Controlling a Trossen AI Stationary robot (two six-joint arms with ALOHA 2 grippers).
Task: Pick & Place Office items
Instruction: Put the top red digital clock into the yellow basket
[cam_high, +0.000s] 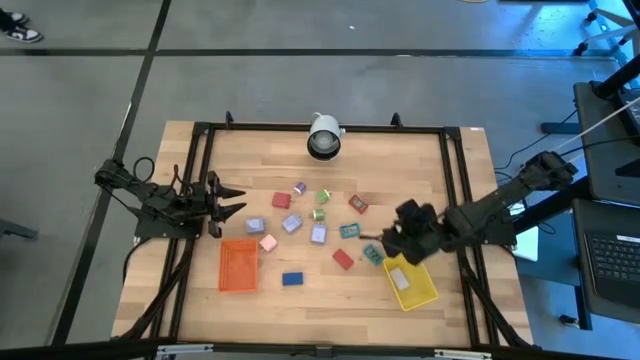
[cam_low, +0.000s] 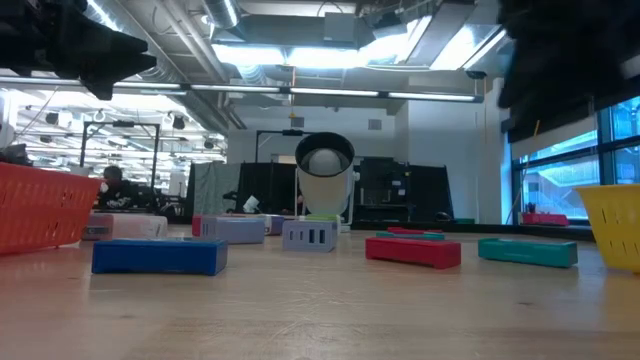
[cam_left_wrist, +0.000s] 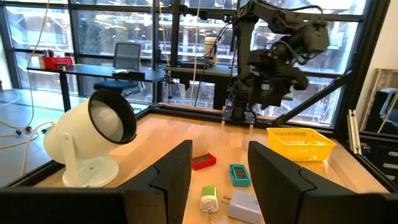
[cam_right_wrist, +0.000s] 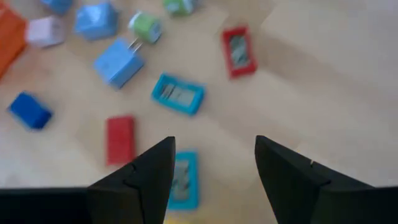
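The left gripper (cam_high: 238, 200) is held spread and empty over the table's left edge, waiting just beyond the orange mesh rectangular tray (cam_high: 238, 265), which lies toward the near side. The small blocky office items are scattered across the middle of the light wooden table (cam_high: 330, 310): a dark blue block (cam_high: 292, 279) beside the orange tray, lilac and pale blue pieces and a green plug-like piece (cam_right_wrist: 145, 27) further in, a flat red block (cam_high: 343, 259) and a teal rectangular piece (cam_high: 372, 255) toward the right. Over bare table beside this teal piece the right gripper (cam_high: 385, 240) is moving, its fingers parted wide with nothing between them. For a clean pick, the jaws are best lowered squarely across the piece's narrow sides. The red block, just beside, could be nudged, and the yellow mesh rectangular tray (cam_high: 418, 291) sits close on the right. A white round desk lamp (cam_high: 323, 137) stands well apart at the far edge.
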